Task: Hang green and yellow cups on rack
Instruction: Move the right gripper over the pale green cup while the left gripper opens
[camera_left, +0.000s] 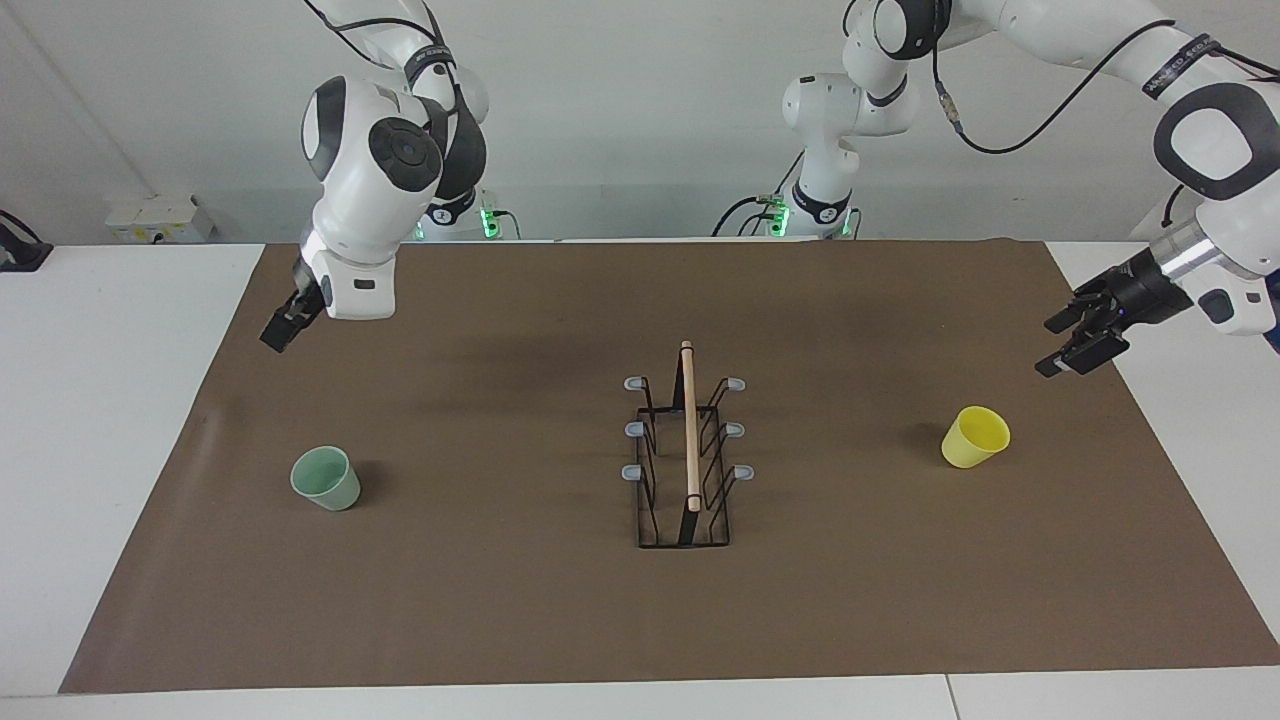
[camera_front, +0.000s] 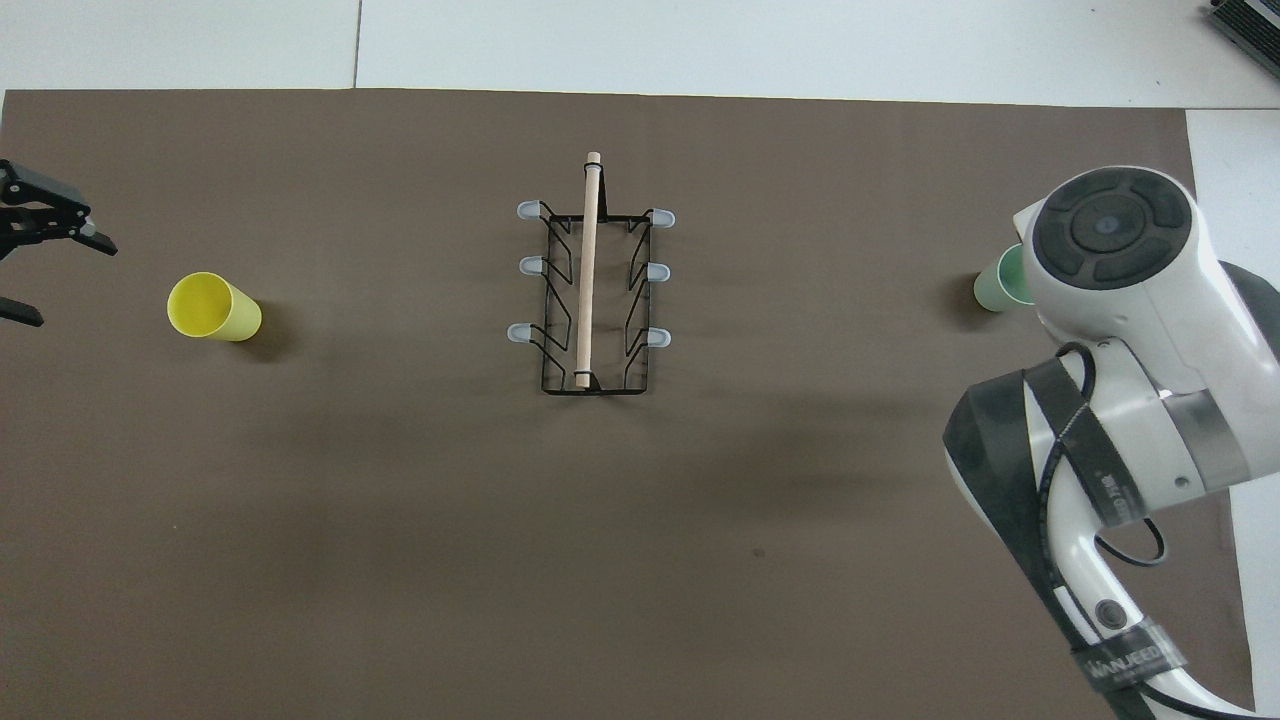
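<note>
Robotics lab, test-bench setup. Two white Franka arms mounted at top of the facing view, bases lit with green status lights (camera_left: 487, 222), loose black cabling (camera_left: 1040, 110) strung along the arm at upper right. White counter (camera_left: 120, 400) covered by a plain brown mat (camera_left: 500, 600) filling the frame centre. Bare white wall (camera_left: 640, 120) along the top. White power strip (camera_left: 150, 215) at upper left. Few props, staged sparsely on the mat.
</note>
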